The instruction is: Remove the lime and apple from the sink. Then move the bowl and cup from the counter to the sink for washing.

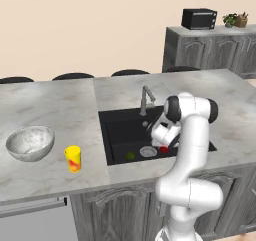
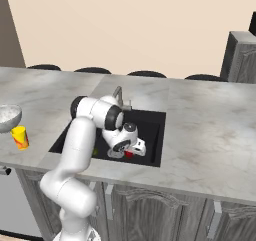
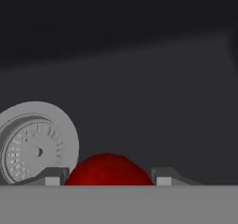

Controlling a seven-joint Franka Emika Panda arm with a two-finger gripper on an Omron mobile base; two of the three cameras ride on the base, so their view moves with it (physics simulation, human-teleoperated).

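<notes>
Down in the black sink (image 1: 118, 126) (image 2: 152, 124), my gripper (image 1: 164, 146) (image 2: 131, 152) (image 3: 108, 180) has its two fingertips (image 3: 52, 179) pressed against the sides of the red apple (image 1: 164, 149) (image 2: 129, 154) (image 3: 108, 169). The apple rests low by the silver drain (image 1: 148, 151) (image 3: 32, 144). A dark-green lime (image 1: 130, 155) (image 2: 95, 151) lies at the basin's front left. On the counter left of the sink stand the marbled bowl (image 1: 30, 142) (image 2: 7, 116) and the yellow cup (image 1: 73, 158) (image 2: 20, 137).
A grey faucet (image 1: 145, 99) (image 2: 120, 96) rises at the sink's back edge, close to my forearm. Dark stool tops (image 1: 73, 76) line the counter's far side. A microwave (image 1: 199, 18) and a plant (image 1: 236, 20) sit on a far cabinet.
</notes>
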